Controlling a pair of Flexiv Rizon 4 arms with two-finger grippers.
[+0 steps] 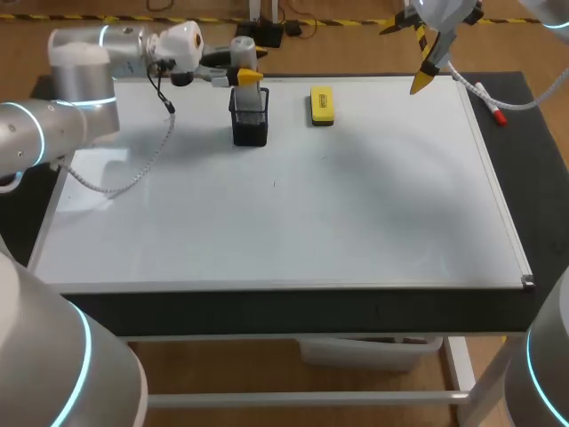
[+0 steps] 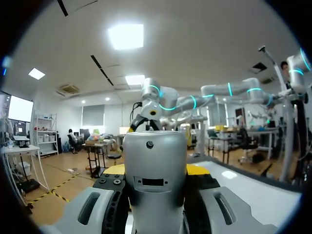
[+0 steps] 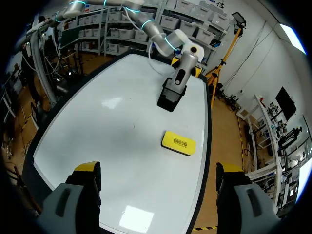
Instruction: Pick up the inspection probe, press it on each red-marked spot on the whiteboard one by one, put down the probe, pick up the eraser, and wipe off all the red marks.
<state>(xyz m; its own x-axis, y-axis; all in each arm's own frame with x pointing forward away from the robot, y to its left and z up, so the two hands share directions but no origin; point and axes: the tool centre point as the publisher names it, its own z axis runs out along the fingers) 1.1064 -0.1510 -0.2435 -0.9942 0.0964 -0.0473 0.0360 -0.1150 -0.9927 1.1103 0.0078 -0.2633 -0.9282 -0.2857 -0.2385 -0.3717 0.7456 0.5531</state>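
**Task status.** The left gripper [image 1: 238, 78] stood at the upper left of the head view, above the black holder [image 1: 250, 124]. In the left wrist view the grey probe [image 2: 153, 165] filled the gap between its fingers and touched both, so the gripper was clamped on the probe. The probe's lower end was out of view, so its seating in the holder could not be confirmed.

The right gripper [image 3: 157, 175] hung at the upper right of the head view with its fingers spread wide and nothing between them.

The yellow eraser [image 1: 322, 105] lay flat on the whiteboard [image 1: 293, 213], just right of the holder, with no gripper on it.

No red mark could be made out on the whiteboard in any view. The step was therefore judged to be either probe pickup or probe return. Which one could not be determined.
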